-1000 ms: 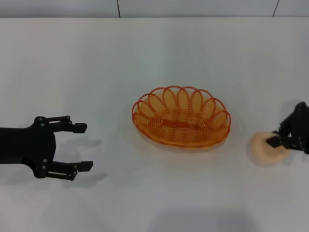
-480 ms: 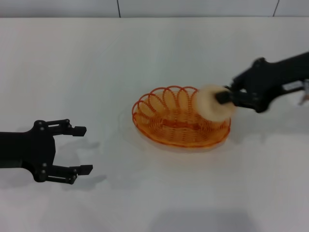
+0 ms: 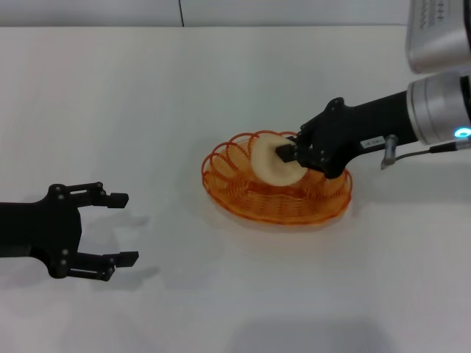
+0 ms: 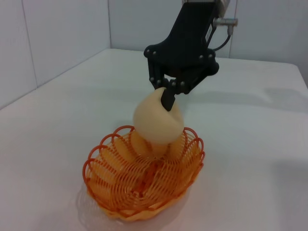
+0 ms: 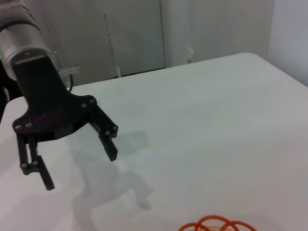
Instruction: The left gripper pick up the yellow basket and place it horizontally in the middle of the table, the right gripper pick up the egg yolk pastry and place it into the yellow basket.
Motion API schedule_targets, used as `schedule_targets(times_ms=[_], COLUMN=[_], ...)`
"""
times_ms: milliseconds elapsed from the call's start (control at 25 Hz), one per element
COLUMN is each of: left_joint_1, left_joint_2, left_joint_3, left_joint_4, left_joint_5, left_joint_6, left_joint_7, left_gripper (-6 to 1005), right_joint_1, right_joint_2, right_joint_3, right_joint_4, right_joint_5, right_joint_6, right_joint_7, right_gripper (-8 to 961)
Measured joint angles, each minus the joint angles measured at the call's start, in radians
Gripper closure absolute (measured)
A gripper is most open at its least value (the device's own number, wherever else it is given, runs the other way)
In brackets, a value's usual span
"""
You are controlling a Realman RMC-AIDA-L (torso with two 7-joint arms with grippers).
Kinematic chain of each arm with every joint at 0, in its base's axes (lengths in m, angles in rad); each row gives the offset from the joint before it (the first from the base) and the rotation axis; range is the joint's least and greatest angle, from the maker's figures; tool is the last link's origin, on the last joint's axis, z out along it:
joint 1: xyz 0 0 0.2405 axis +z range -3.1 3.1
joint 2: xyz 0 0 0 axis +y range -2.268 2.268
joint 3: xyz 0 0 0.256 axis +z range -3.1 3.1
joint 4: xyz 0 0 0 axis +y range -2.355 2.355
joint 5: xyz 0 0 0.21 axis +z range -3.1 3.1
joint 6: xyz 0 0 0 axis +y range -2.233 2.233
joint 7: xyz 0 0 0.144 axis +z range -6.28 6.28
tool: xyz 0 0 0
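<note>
The right gripper (image 3: 287,154) grips the pastry (image 3: 274,158) and holds it over the basket (image 3: 277,187), above its far rim. The basket sits lengthwise left to right in the middle of the table (image 3: 221,88). The left gripper (image 3: 118,228) hovers at the near left, fingers spread and holding nothing.

I'm looking at what reads as a lab or test room: a wide plain white bench (image 3: 221,73) is filling the head view, its far edge is meeting pale panelled walls (image 4: 57,38), and grey cabinet-like doors (image 5: 120,33) are standing behind its far corner.
</note>
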Motion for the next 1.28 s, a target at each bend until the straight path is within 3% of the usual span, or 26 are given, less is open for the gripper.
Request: schedule_targets(times_ms=[520,640,840,1080,1280], left_joint_1=[-0.007,-0.006,-0.002,-0.002,-0.011], left_joint_2=[0.000,0.000,0.004,0.008,0.011], left_joint_3=[0.000,0.000,0.000,-0.001,-0.025], left_joint_4=[0.002,0.002,0.002,0.002,0.002], left_joint_5=[-0.004,-0.005,-0.005,-0.005,0.000], left_joint_6=[0.001,0.000,0.000,-0.004,-0.009], left_joint_7=[-0.002,-0.002,-0.002,0.000,-0.006], left_gripper=[129,129,129,129,130], right_joint_1=[-0.028,-0.037,-0.074,-0.108,-0.132], right_joint_2=[0.002,-0.003,-0.006,-0.007,-0.009], right_joint_3=[-0.037,-0.023,0.077,0.205,0.238], right_joint_4=[0.018,0.018,0.018,0.057,0.099], right_joint_5=[0.006,0.007,0.007,0.016,0.014], right_joint_6=[0.050,0.035,-0.052,-0.185,-0.219], right_joint_7=[-0.036,-0.040,-0.094,-0.192,-0.269], right_gripper=[836,616,381,201,202])
